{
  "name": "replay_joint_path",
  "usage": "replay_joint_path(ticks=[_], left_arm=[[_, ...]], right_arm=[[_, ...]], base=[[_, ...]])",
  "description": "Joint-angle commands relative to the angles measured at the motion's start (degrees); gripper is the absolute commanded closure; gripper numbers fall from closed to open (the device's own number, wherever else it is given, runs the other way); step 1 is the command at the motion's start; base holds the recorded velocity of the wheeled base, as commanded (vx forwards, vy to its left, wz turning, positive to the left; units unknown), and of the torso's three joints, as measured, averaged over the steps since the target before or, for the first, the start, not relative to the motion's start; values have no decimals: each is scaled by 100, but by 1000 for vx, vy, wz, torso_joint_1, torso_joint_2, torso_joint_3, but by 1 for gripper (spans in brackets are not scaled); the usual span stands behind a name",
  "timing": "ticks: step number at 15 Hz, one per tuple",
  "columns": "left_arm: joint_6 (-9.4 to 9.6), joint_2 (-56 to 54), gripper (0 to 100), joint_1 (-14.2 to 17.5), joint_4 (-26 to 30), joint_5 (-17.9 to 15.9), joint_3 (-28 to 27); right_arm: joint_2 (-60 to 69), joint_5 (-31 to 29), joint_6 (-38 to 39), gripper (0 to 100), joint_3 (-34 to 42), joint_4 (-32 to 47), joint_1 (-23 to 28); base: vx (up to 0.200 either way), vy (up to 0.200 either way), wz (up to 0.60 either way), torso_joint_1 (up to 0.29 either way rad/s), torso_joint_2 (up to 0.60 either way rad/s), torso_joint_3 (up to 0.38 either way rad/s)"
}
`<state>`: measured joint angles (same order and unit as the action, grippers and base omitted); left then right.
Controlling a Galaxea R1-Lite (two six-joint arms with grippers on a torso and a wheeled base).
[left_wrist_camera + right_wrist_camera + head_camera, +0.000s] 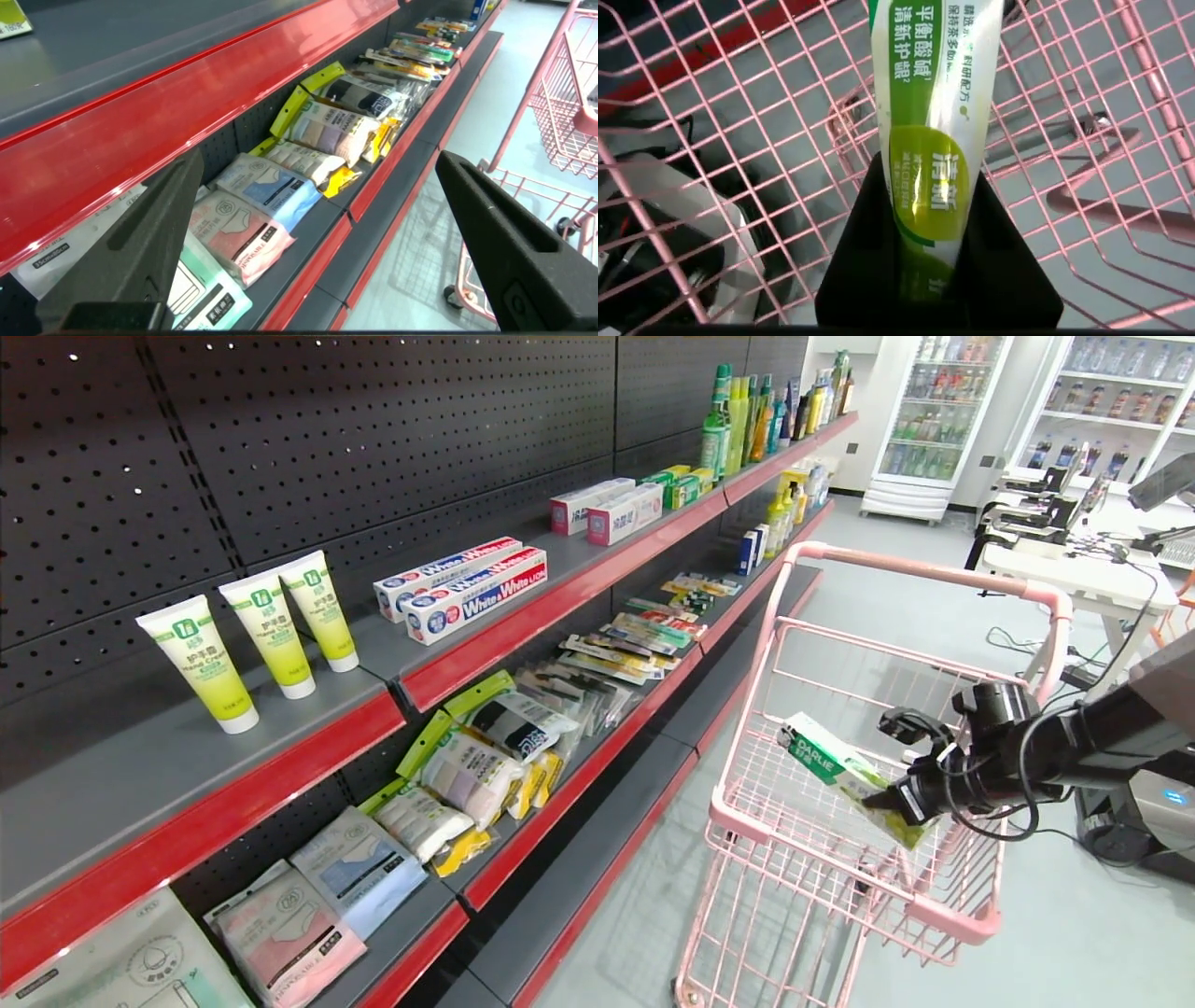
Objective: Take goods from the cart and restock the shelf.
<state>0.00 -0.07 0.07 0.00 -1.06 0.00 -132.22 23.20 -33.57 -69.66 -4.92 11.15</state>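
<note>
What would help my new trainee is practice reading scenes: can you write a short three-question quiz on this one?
1. How many hand cream tubes stand on the top shelf?
2. True or false: the right gripper is shut on the green toothpaste box.
3. Where is that box held? A) on the top shelf B) at the pink cart C) beside the hand cream tubes
Key: 1 three; 2 true; 3 B.
</note>
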Motion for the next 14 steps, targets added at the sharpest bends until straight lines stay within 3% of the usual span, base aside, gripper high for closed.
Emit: replay_joint_path(ticks=[1,4,8,14], left_arm=[[0,7,0,1,0,1,0],[0,7,0,1,0,1,0],[0,7,0,1,0,1,0],[-9,7,0,1,0,1,0]], right_arm=[[689,-35,290,100,233,-26,-52],[1339,-219,1142,100,251,-26,-245],[2860,-1116,2751,100,963,-386,-913],[5593,-2408,2918,100,3037,-299,-1318]], base=[[0,0,0,0,0,0],[0,0,0,0,0,0],[0,0,0,0,0,0],[0,0,0,0,0,0]])
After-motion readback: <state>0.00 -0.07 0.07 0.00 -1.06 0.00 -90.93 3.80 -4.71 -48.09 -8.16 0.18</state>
